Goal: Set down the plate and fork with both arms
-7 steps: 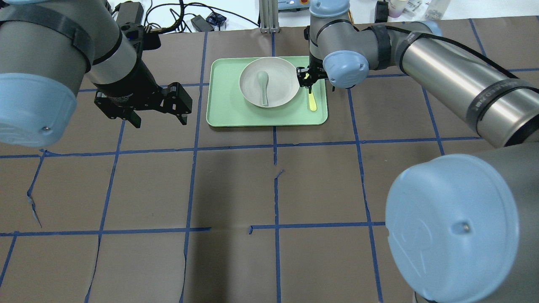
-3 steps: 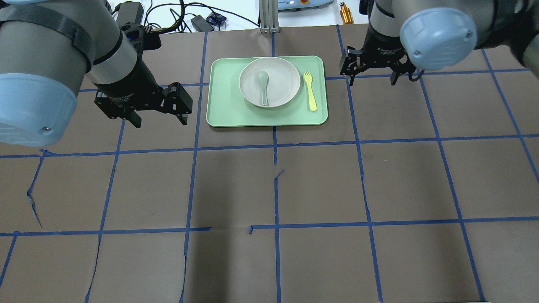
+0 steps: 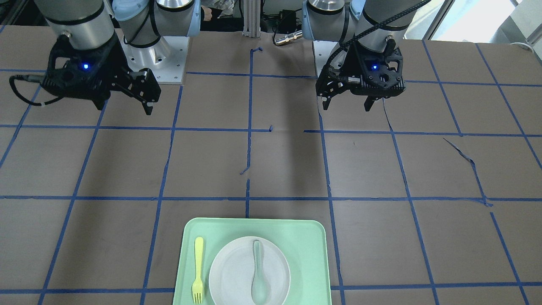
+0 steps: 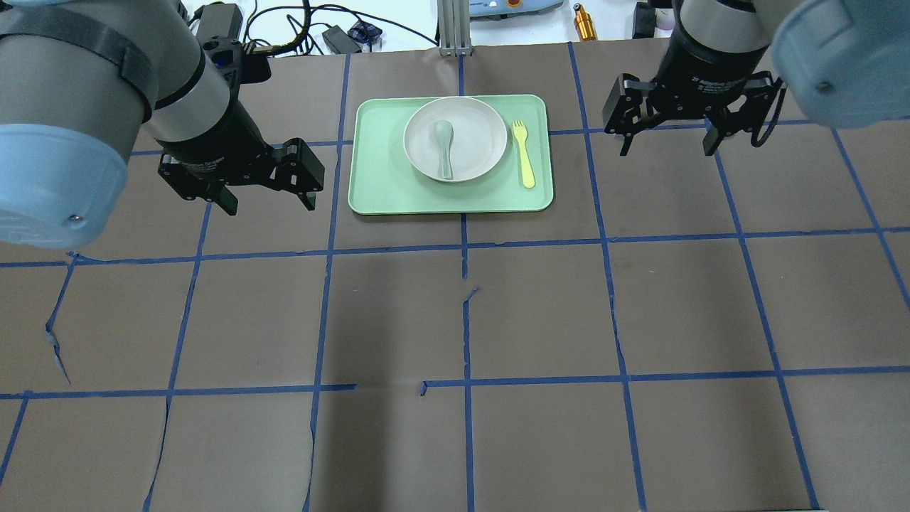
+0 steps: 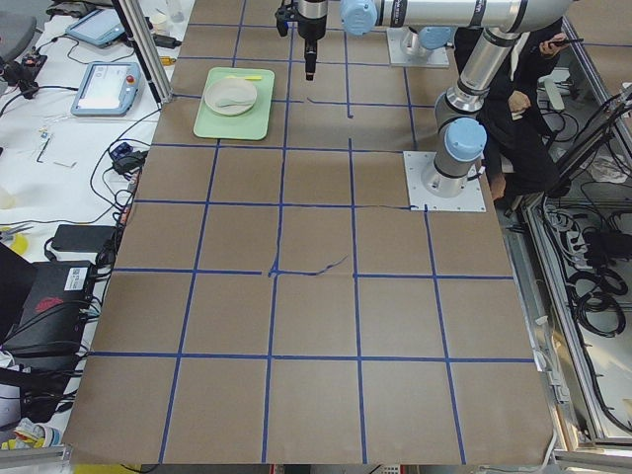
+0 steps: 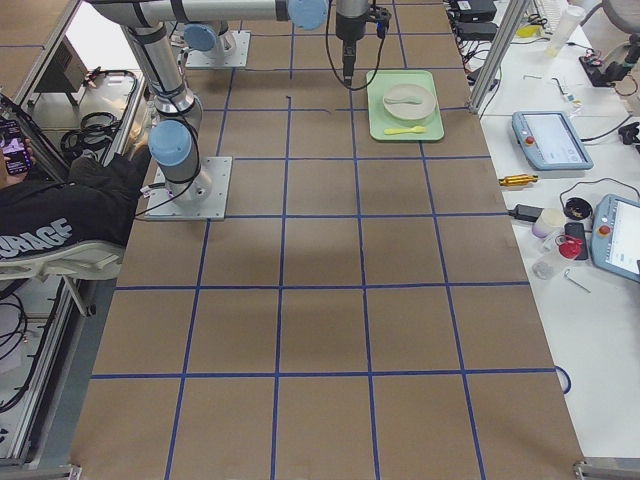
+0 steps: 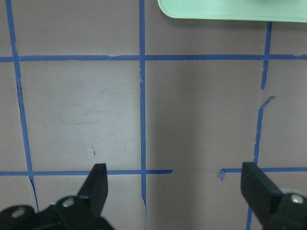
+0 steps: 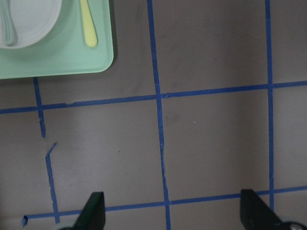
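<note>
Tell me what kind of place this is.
Likely a robotics lab: a left arm and right arm mounted on a table gridded with blue tape, a teach pendant on the side bench.

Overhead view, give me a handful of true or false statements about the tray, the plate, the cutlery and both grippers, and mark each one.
1. The fork lies on the tray, beside the plate. True.
2. The spoon lies on the bare table, outside the tray. False: it lies in the plate, which sits on the tray.
3. The right gripper is shut on the fork. False: it is open and empty, off to the side of the tray over the table.
4. The left gripper is open and holds nothing. True.
5. The fork rests inside the plate. False: it lies on the tray next to the plate, not in it.
</note>
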